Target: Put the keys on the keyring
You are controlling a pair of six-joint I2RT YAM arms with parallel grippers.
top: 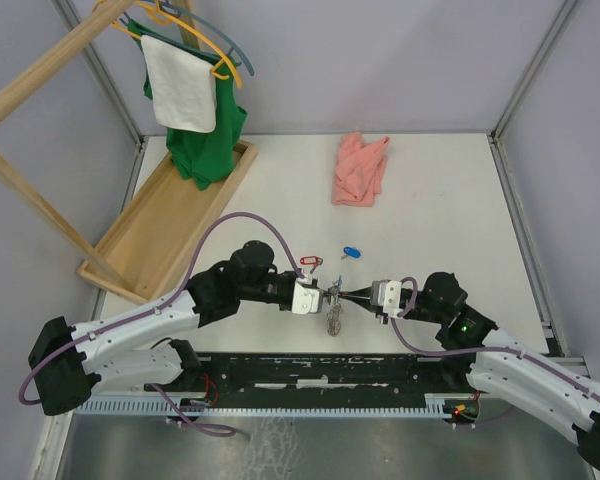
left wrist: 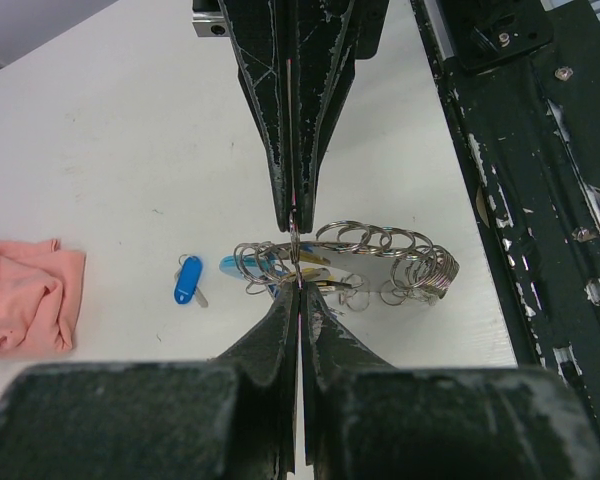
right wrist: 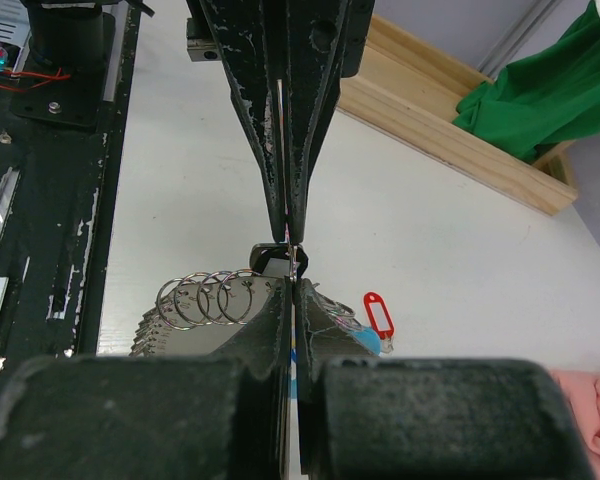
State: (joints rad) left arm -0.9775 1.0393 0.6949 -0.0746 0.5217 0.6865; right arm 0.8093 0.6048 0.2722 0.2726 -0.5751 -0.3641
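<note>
The keyring (top: 334, 318), a bunch of small silvery rings (left wrist: 380, 250) with a light-blue tag (left wrist: 242, 264), hangs just below where both grippers meet tip to tip. My left gripper (top: 323, 294) is shut on a thin metal ring, and a black-tagged key (right wrist: 265, 255) sits right at its fingertips. From the opposite side my right gripper (top: 342, 293) is shut on the keyring's rings (right wrist: 205, 295). On the table behind lie a red-tagged key (top: 309, 263) and a blue-tagged key (top: 350, 253), also seen as the red tag (right wrist: 377, 313) and the blue tag (left wrist: 187, 279).
A pink cloth (top: 360, 168) lies at the back of the table. A wooden tray (top: 170, 215) and a rack with a green shirt (top: 208, 130) and white towel stand at the back left. The black base rail (top: 330, 372) runs along the near edge.
</note>
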